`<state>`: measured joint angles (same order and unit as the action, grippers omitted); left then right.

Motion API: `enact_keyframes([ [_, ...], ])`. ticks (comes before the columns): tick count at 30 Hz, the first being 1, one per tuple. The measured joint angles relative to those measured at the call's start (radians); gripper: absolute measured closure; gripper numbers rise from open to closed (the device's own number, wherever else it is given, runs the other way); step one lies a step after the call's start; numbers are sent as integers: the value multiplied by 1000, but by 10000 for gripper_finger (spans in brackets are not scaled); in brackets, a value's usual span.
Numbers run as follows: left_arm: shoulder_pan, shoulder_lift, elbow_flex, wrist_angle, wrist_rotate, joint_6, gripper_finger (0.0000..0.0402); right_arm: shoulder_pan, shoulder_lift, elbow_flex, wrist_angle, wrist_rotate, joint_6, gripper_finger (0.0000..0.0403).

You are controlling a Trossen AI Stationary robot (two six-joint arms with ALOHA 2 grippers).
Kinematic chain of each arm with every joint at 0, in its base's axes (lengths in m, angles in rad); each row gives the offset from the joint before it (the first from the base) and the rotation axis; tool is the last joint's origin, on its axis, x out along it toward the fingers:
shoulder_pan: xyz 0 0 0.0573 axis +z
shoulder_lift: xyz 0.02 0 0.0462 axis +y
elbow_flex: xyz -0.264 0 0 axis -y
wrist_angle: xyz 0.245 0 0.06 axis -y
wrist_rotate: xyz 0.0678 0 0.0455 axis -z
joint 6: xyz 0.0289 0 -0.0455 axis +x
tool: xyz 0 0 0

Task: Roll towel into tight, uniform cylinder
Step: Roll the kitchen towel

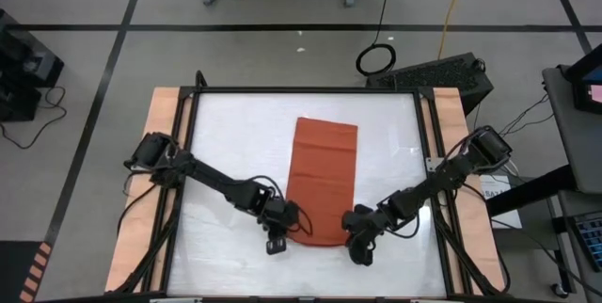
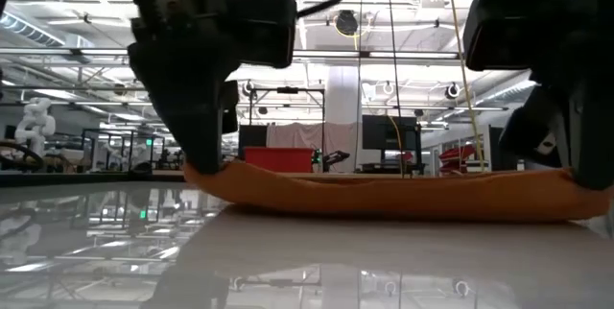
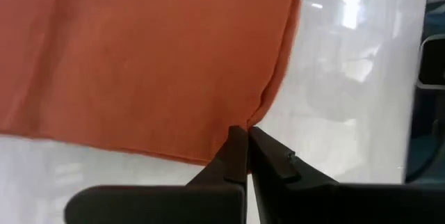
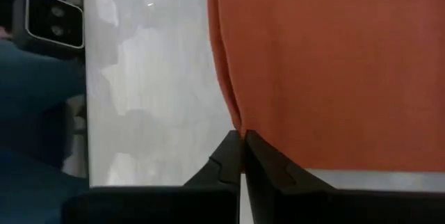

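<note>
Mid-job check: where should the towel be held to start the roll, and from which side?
Hold the flat rust-orange cloth towel by its two near corners, coming from the near short edge. It lies long-ways away from the arms, so rolling runs forward. The left hand and right hand are each shut on a corner.

Matt, soft cloth towel (image 1: 323, 182) on a glossy white tabletop (image 1: 235, 143).

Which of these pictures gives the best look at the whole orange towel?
The high view: the towel lies flat, its full rectangle visible between both arms. The low view shows only its near edge; each wrist view shows one corner pinched.
</note>
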<state>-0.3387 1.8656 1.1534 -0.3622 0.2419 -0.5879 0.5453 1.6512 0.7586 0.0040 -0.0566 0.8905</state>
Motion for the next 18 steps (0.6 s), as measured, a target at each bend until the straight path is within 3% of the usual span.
enact_keyframes([
  [5, 28, 0, 0, -21, 40, -48, 394, -16, 0, 0, -1, -22, 73, 403],
  [18, 44, -2, 2, -46, 13, -87, 394, -17, -1, -33, -14, -10, 227, 402],
])
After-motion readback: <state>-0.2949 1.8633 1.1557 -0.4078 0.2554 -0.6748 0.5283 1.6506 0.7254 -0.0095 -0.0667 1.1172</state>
